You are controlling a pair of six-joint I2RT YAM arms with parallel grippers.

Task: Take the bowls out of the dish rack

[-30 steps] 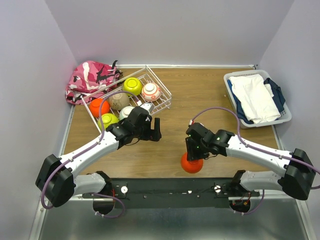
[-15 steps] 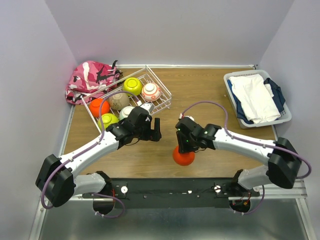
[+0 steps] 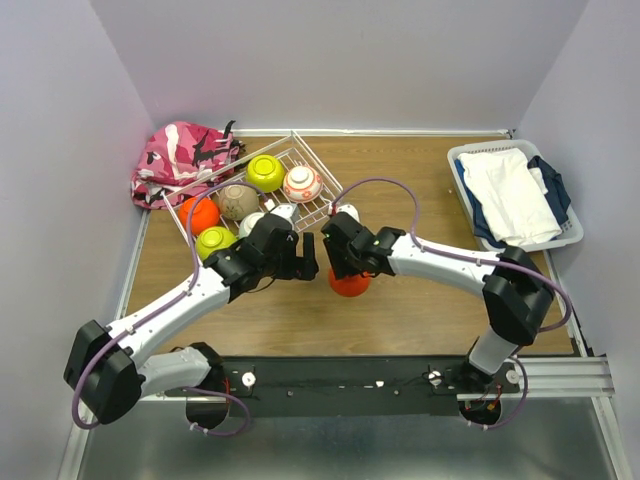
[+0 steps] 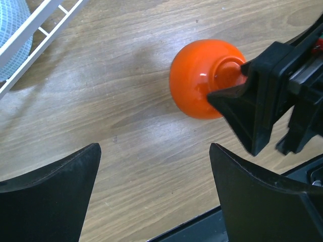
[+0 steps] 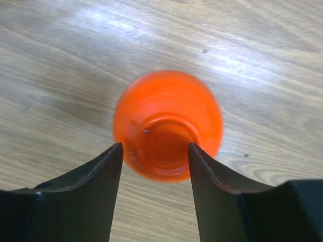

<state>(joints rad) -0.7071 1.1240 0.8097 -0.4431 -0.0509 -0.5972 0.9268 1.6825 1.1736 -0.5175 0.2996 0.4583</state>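
Observation:
The dish rack point(image 3: 318, 205) stands at the back left and holds two lime-green bowls point(image 3: 265, 172) point(image 3: 215, 241), a white bowl with red pattern point(image 3: 302, 183), a tan bowl point(image 3: 238, 202), an orange bowl point(image 3: 199, 215) and a pale teal bowl point(image 3: 252, 222), partly hidden by my left arm. My right gripper point(image 3: 345, 262) point(image 5: 155, 148) is opening around the foot ring of a second orange bowl point(image 3: 350, 284) point(image 5: 169, 121), upside down just over the wood. My left gripper point(image 3: 303, 262) point(image 4: 154, 161) is open and empty, close beside that bowl point(image 4: 199, 78).
A pink camouflage bag point(image 3: 180, 160) lies behind the rack in the back left corner. A white plastic basket of clothes point(image 3: 515, 195) stands at the back right. Walls close in the left, back and right. The rack's corner point(image 4: 35, 27) is near my left gripper.
My right gripper has carried the orange bowl from near the front edge to the left and farther back, up beside my left gripper. The left arm shifted slightly.

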